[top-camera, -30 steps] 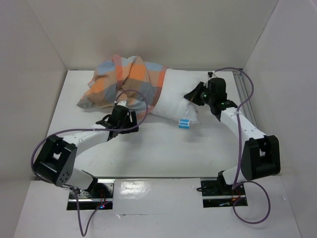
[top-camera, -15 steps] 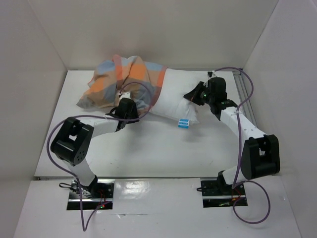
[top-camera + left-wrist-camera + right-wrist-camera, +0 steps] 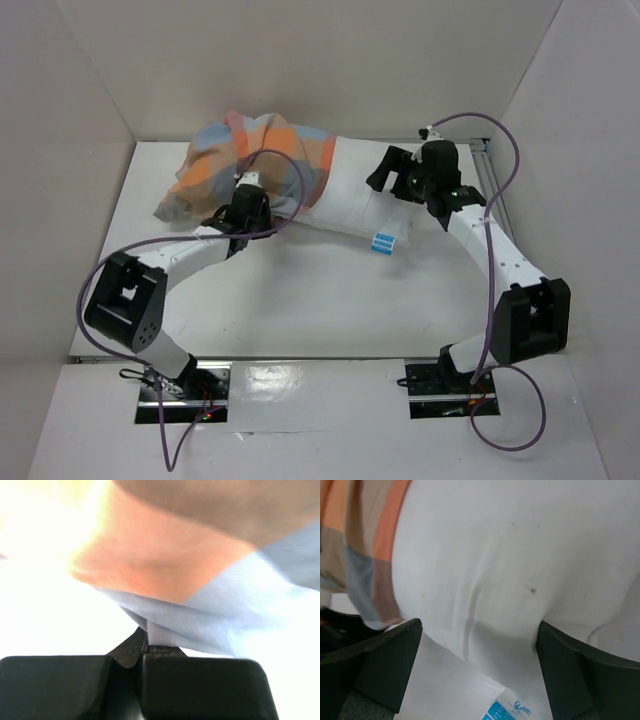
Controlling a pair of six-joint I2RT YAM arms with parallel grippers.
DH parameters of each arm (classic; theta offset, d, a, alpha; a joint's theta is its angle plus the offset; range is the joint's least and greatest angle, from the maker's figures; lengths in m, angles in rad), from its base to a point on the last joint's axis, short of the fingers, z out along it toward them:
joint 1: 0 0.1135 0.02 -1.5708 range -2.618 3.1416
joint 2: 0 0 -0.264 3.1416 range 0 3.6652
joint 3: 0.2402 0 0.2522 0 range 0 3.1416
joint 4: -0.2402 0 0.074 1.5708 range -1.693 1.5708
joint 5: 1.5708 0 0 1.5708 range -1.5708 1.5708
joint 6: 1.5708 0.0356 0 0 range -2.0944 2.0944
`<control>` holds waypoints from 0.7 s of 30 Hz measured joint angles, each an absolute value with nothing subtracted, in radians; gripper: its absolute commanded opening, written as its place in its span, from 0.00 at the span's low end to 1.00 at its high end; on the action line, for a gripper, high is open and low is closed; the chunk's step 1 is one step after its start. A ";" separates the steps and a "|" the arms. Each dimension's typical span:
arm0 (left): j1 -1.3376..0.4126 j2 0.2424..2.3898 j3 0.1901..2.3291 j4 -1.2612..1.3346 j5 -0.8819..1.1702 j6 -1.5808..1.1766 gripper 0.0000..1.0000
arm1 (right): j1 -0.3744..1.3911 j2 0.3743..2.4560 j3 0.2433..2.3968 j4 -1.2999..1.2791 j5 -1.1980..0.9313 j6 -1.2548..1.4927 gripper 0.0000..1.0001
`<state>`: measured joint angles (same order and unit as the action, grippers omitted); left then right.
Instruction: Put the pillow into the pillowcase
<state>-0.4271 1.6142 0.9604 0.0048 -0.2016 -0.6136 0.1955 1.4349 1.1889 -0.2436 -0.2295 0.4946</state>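
**A:** How would you have handled this bit? The pillow (image 3: 365, 195) sat upper middle of the overhead view, its left half inside the pillowcase (image 3: 255, 165).

**B:** I'd have dragged the pillowcase edge rightward over the bare end, slowly, so the cloth didn't slip. The left gripper (image 3: 145, 647) was pressed together, pinching a light-blue fold of it. The right gripper (image 3: 477, 640) was spread wide, bare pillow bulging between its fingers (image 3: 385, 665), not gripped.

One pillow (image 3: 362, 200), one pillowcase (image 3: 215, 172), two arms (image 3: 172, 260).
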 measured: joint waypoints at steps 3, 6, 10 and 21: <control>-0.436 1.551 1.000 -0.047 -0.174 -0.614 0.00 | 0.224 1.396 1.194 -0.334 -0.115 0.426 1.00; -0.446 1.539 1.050 -0.087 -0.142 -0.610 0.00 | 0.238 1.320 1.157 -0.422 -0.003 0.392 1.00; -0.453 1.537 1.074 -0.139 -0.104 -0.609 0.00 | 0.238 1.230 1.094 -0.497 0.075 0.375 1.00; -0.453 1.537 1.140 -0.209 -0.071 -0.600 0.00 | 0.231 1.358 0.917 -0.341 -0.001 0.382 0.04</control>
<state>-0.4530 1.5372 1.1397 -0.2089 -0.0708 -0.6003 0.2310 1.3579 0.9173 -0.3412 -0.0006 0.3817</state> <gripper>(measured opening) 0.029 0.457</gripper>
